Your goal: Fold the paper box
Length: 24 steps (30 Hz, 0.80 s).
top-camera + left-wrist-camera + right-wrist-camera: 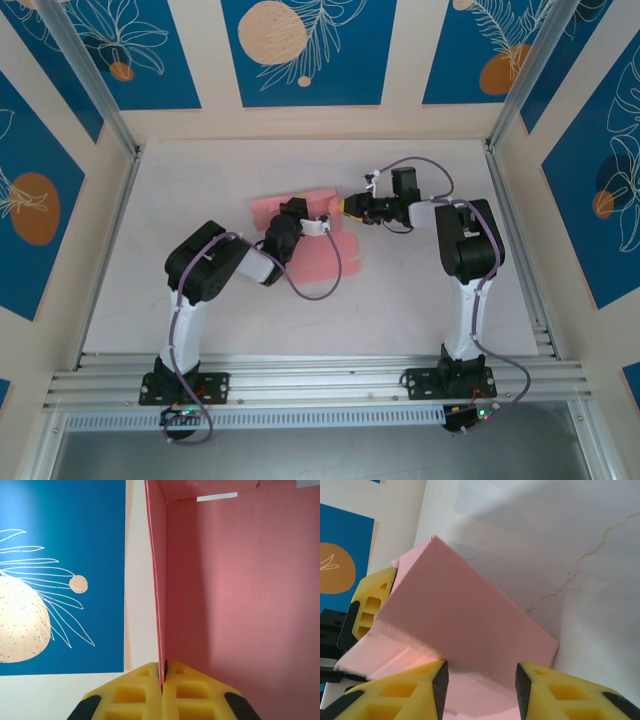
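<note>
The salmon-pink paper box (pixel 322 256) lies partly folded in the middle of the white table, with one panel raised. My left gripper (pixel 297 213) is over its middle. In the left wrist view the left gripper (pixel 163 676) is shut on the lower edge of an upright wall of the paper box (pixel 240 605), the thin card pinched between both yellow fingers. My right gripper (pixel 344 207) reaches in from the right. In the right wrist view the right gripper (pixel 480 685) is open, its jaws apart at the near edge of a sloping panel of the paper box (pixel 460 615). A left finger (pixel 370 605) shows behind that panel.
The white table (pixel 420 290) is boxed in by walls with blue leaf-pattern panels (pixel 300 50) at the back and both sides. Aluminium rails (pixel 320 380) run along the near edge at the arm bases. A purple cable (pixel 330 285) loops beside the card.
</note>
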Tool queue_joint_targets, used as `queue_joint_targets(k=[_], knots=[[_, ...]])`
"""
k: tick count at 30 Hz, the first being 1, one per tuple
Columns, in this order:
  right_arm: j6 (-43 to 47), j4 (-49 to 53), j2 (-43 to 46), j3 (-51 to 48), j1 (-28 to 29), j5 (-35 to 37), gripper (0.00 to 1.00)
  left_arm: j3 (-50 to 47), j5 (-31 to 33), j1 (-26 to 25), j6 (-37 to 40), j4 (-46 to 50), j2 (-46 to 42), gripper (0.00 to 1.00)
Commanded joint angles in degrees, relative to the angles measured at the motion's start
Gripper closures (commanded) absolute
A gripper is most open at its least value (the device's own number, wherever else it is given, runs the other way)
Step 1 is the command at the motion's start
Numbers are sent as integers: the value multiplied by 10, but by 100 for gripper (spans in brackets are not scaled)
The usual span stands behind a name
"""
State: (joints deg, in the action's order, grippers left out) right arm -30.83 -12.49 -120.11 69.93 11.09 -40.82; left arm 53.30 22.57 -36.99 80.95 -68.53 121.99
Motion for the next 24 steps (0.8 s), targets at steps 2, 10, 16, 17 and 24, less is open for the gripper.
queue_joint_targets(k=[2,10,16,17,24], knots=[[23,1,23,-6,14,-2,51,1,-18,-3,-10,40,5,100],[64,65,4,50,30,54,50,-4,-38,-3,-29,70,-19,100],[97,89,0,64,50,136,54,-3,-44,-3,-32,79,-26,100],[104,95,0,65,55,153,54,-3,-45,-2,-36,82,-28,100],[138,124,11,69,86,247,53,-3,-48,-2,-54,96,-36,100]])
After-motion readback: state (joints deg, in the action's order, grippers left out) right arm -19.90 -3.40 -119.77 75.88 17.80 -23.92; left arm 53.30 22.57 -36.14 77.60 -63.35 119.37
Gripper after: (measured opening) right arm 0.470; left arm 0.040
